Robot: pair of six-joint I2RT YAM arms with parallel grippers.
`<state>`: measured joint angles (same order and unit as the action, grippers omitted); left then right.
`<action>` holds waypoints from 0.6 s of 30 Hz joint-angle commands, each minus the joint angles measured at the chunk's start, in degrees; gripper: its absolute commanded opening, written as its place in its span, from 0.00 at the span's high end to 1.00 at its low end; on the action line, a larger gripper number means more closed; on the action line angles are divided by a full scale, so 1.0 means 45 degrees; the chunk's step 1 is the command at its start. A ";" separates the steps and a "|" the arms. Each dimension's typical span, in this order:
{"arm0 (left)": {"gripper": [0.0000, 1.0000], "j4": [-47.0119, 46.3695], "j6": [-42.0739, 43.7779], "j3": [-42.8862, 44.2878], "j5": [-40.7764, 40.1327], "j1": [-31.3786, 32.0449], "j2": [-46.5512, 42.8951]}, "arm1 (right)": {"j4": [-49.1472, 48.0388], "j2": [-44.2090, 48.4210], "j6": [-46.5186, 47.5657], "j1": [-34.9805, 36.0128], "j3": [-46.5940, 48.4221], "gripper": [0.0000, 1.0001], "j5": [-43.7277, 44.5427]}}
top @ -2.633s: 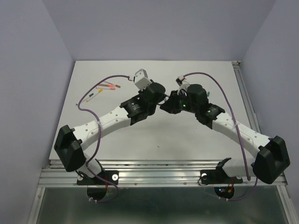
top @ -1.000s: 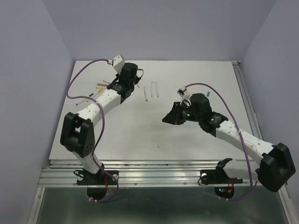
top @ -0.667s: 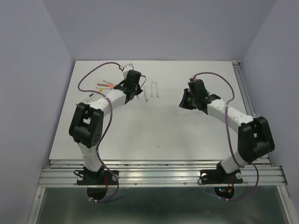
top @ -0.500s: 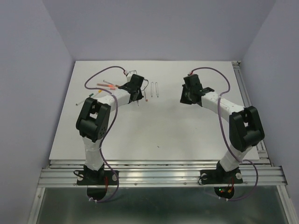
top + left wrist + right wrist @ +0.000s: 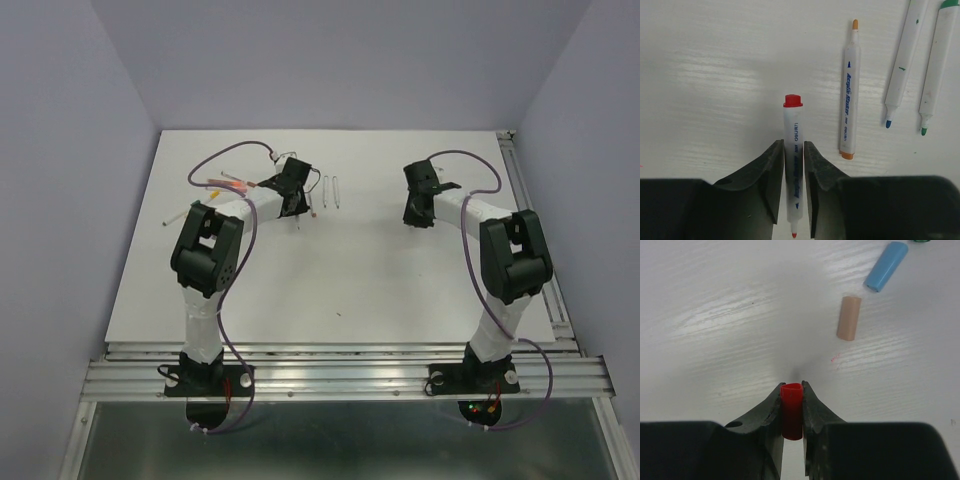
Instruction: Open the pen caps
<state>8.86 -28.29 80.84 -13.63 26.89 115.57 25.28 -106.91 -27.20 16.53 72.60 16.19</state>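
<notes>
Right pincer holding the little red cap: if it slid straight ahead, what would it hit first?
Probably only the bare white tabletop; the short beige plastic cap lies off to one side, though depth is unclear.

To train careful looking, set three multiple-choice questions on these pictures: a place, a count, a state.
1. Where is the red cap? A on the table; B in the right hand; C on a pen.
2. How many pens show in the left wrist view? A two; B four; C six.
3. The right hand is: A wide open; B shut on nothing; C shut on the red cap.
Answers: B, its fingers flank the cap; B, red pen, orange pen, blue-tipped pen, green-tipped pen; C, both fingers press the cap.
</notes>
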 commanded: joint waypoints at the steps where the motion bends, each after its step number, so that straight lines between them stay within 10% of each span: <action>1: 0.64 0.0433 0.0174 0.0708 0.0059 0.0000 -0.0115 | 0.0340 -0.0206 -0.0049 -0.0197 0.0684 0.88 0.0603; 15: 0.31 0.1155 0.0233 0.0864 -0.0545 -0.0019 -0.1267 | 0.0125 0.0339 0.0126 -0.0295 -0.0039 0.67 0.0485; 18: 0.06 0.1175 0.0233 0.0669 -0.1131 -0.0019 -0.1852 | 0.0086 0.0535 0.0126 -0.0295 -0.0078 0.50 0.0485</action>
<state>13.61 -27.97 82.54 -14.61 26.89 114.54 26.59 -107.59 -26.85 15.68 72.55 17.45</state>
